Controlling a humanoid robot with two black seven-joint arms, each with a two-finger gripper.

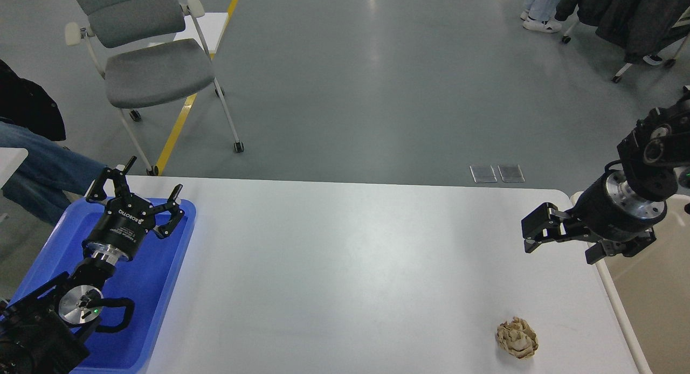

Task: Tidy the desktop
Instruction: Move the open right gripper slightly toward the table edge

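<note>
The white desktop [345, 266] fills the lower half of the head view. A crumpled brown paper ball [517, 337] lies on it near the front right. My right gripper [558, 253] hangs open and empty above the desktop's right edge, up and to the right of the ball. My left gripper [155, 175] is open and empty, raised over the far end of the blue tray [161, 288] at the desktop's left side.
A cream-white rimmed bin [614, 296] stands against the desktop's right edge, under my right arm. A grey wheeled chair [151, 67] stands on the floor beyond the far left corner. A seated person's legs [43, 164] show at the left edge.
</note>
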